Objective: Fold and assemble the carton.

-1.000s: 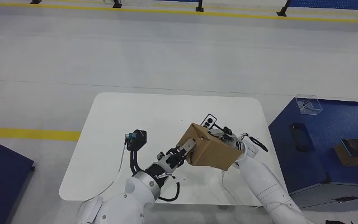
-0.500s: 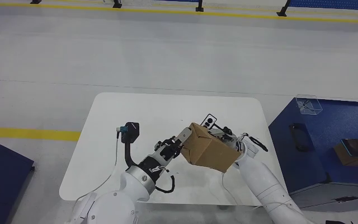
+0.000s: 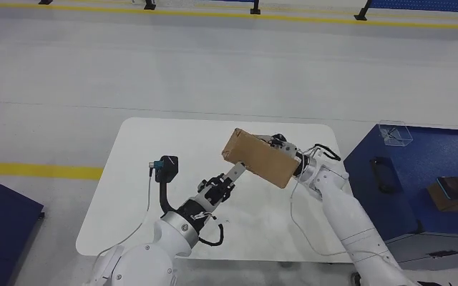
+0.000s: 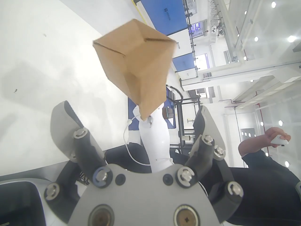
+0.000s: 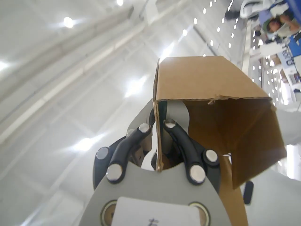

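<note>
The carton [image 3: 259, 157] is held in the air above the far right part of the white table [image 3: 143, 179], clear of its surface. Its long axis runs roughly along the table's width and is tilted. The closed end points toward the table's middle and far edge, and the open end points toward the table's right edge. The right gripper [image 5: 162, 114] holds the open end with its jaws pinching one side wall, one finger inside the carton and one outside. The right wrist view shows the bare brown interior and a slightly torn top edge. In the left wrist view the closed end shows its flap seams, and all visible faces are plain brown cardboard. The left gripper [image 4: 134, 110] is above the middle of the table, near the closed end but apart from it, with its jaws spread and holding nothing. A white label on the right gripper's base carries print that is cut off and unreadable.
</note>
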Available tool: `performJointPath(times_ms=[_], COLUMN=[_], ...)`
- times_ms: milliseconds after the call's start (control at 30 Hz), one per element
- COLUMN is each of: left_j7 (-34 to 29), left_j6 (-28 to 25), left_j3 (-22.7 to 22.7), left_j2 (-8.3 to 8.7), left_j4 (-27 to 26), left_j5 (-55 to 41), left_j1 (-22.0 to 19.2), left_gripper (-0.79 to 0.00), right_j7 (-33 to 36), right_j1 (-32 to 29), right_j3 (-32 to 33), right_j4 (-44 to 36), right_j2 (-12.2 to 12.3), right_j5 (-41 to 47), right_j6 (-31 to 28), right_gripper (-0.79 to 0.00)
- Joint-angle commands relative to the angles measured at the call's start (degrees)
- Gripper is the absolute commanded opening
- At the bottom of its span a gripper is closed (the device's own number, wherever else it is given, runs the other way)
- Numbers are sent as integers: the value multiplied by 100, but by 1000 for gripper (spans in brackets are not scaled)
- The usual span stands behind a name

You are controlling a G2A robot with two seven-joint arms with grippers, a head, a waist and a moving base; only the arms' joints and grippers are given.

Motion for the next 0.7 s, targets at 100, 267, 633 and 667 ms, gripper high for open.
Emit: performJointPath(times_ms=[100, 267, 633, 667], left_j7=[0, 0, 0, 0], left_j6=[0, 0, 0, 0], left_j3=[0, 0, 0, 0], left_j2=[0, 0, 0, 0], left_j4=[0, 0, 0, 0], left_j5=[0, 0, 0, 0], left_j1=[0, 0, 0, 0], left_gripper=[0, 0, 0, 0], right_j7=[-3270, -6291, -11874, -12185], right_j1=[90, 135, 688, 797], right_j3=[273, 359, -824, -975], right_j4=[-629, -1385, -2303, -2262], right_j2=[17, 2, 31, 53], right_j5=[633, 1831, 4627, 4847], right_j6=[924, 1495, -656, -968], right_gripper=[-785, -785, -785, -785])
